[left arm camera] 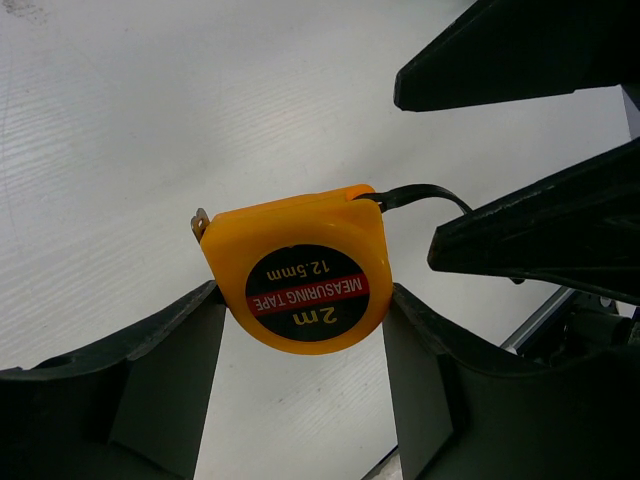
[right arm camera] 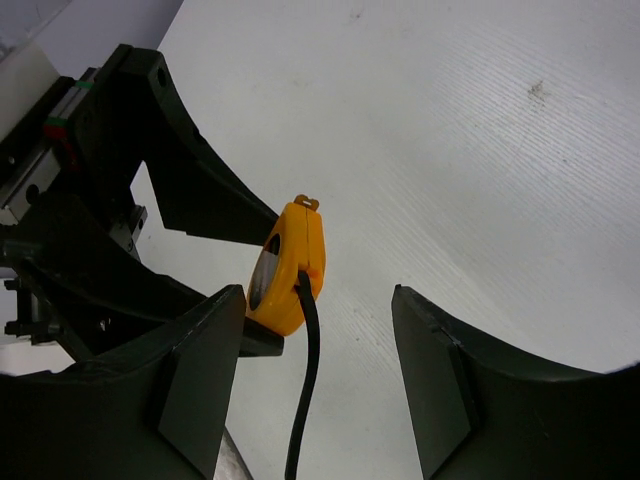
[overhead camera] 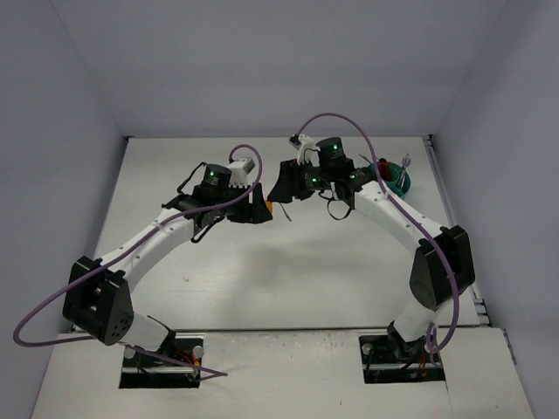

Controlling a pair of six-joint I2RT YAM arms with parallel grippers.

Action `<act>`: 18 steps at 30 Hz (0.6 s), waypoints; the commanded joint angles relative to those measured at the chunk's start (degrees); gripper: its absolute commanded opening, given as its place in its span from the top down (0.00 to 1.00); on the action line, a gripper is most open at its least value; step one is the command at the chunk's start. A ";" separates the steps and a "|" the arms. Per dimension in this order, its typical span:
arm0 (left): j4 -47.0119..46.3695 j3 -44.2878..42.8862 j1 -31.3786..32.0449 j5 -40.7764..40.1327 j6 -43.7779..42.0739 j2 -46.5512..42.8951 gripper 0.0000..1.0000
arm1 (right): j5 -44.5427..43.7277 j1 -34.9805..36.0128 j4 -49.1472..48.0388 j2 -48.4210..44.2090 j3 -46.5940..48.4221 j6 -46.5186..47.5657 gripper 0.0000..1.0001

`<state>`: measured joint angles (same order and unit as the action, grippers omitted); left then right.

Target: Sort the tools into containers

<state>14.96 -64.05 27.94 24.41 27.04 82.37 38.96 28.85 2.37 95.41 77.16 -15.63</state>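
Observation:
My left gripper (left arm camera: pixel 300 300) is shut on the yellow-orange tape measure (left arm camera: pixel 300 270) and holds it above the table; its label reads "2m measuring tape". The black wrist strap (right arm camera: pixel 305 380) hangs from the tape measure (right arm camera: pixel 290 265). My right gripper (right arm camera: pixel 318 295) is open, facing the tape measure, with its left finger close beside it and the strap between the fingers. In the top view both grippers (overhead camera: pixel 262 209) (overhead camera: pixel 281 185) meet at the table's middle. The teal cup (overhead camera: pixel 395 175) stands at the back right. The other tools do not show clearly.
The right gripper's dark fingers (left arm camera: pixel 520 50) fill the upper right of the left wrist view. The left gripper's fingers (right arm camera: pixel 190 190) fill the left of the right wrist view. Purple cables (overhead camera: pixel 349 122) loop above both arms. Grey walls enclose the white table (overhead camera: pixel 306 271).

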 commanded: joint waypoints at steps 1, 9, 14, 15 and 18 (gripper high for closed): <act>-5.58 -0.90 0.15 1.13 -0.20 -3.27 0.79 | -1.88 1.51 -3.17 0.31 3.88 -3.55 0.42; -7.67 -0.72 0.19 0.80 1.37 -3.72 0.79 | -4.70 3.59 -3.43 1.89 3.51 -6.45 0.43; -8.90 -0.41 0.22 -0.50 1.96 -4.24 0.79 | -5.29 4.37 -3.51 2.41 2.54 -7.49 0.51; -9.08 -0.41 0.22 -0.54 1.96 -4.17 0.79 | -5.36 4.40 -3.51 2.34 2.36 -7.52 0.55; -9.40 -0.55 0.22 -0.68 2.09 -3.73 0.79 | -5.94 4.46 -3.42 1.97 2.15 -7.49 0.71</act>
<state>11.81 -63.83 28.01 23.80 28.12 81.32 33.89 32.67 1.44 98.32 78.76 -22.52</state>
